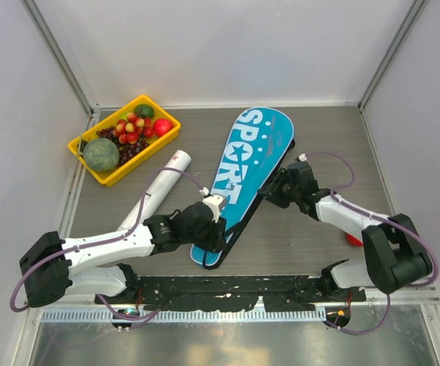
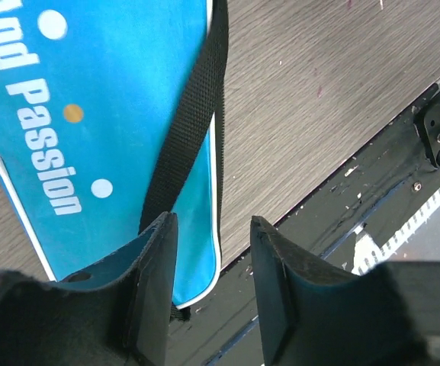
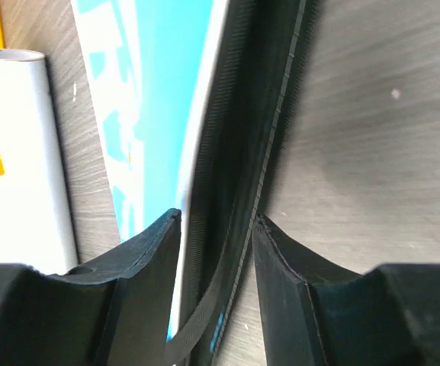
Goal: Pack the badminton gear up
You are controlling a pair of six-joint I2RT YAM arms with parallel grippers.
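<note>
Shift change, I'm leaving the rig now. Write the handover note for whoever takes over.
Left claw: open, above the narrow near end of the bag, next to its strap.
Right claw: open, straddling the bag's black right edge.
Bag lies flat mid-table. Tube lies loose on the table to its left.
Rackets and shuttlecocks: not in view, possibly inside the bag, cannot tell.
Done: nothing certain.
Left: pack the tube, check that the bag is closed.

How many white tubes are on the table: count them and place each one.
1. The white tube lies left of the blue bag, its far end near the yellow tray, its near end behind the left arm. Others could be hidden inside the bag.
</note>
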